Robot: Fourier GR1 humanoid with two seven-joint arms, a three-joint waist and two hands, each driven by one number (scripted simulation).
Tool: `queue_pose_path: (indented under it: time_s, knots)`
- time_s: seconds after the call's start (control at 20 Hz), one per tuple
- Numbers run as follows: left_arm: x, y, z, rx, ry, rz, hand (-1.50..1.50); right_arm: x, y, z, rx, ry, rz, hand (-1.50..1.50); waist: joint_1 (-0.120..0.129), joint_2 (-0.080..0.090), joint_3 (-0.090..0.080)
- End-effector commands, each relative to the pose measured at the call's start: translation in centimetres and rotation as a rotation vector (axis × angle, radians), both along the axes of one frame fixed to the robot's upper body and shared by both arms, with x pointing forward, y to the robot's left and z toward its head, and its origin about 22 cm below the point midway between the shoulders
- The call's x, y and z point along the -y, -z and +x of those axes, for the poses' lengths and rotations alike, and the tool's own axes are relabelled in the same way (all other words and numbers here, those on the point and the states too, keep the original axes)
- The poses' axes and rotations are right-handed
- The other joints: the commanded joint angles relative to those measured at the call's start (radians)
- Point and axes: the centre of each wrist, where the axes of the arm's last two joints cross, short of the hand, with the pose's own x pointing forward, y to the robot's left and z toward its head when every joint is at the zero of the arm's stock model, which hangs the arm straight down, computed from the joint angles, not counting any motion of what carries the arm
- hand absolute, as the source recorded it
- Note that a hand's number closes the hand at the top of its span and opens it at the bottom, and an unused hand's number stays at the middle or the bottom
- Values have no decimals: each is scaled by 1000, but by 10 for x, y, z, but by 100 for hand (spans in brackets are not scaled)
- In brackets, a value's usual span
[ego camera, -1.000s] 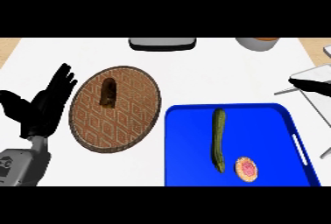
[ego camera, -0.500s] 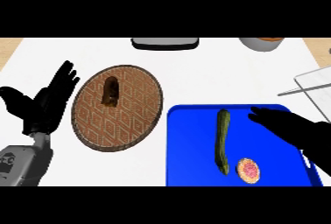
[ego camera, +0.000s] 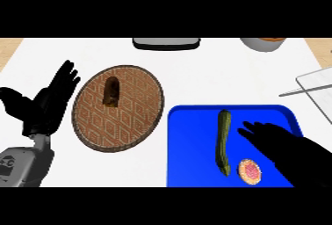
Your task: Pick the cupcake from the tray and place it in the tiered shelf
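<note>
blue tray (ego camera: 188, 149) | cucumber (ego camera: 223, 141) beside cupcake (ego camera: 250, 170) | right hand (ego camera: 282, 143) over tray

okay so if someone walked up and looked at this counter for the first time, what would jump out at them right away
The bright blue tray at lower right draws the eye first, holding a long green cucumber and a small pink-topped cupcake, with the black right hand spread open over it beside the cupcake. Left of the tray lies a round brown patterned plate with a dark brown item on it. The left hand rests open at the left edge.
</note>
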Motion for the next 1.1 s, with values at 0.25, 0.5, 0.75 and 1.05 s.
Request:
queue_pose_path:
  time_s: [0.25, 0.5, 0.75, 1.05]
  knots:
    - [-10, -4, 14, -2, -6, -10, 0, -15, 27, -7, -19, 4, -115, -150, -2, 1, 0]
    - [-12, 12, 6, 9, 3, 4, 0, -17, 39, -13, -16, 22, -106, -150, -3, 1, 0]
    - [17, 19, -3, 1, -2, -15, 0, -8, 57, -20, -17, 8, -93, -150, -4, 0, 1]
    - [-21, 16, 9, -2, -7, -7, 0, -7, 69, -7, -21, 40, -75, -150, -3, 2, 0]
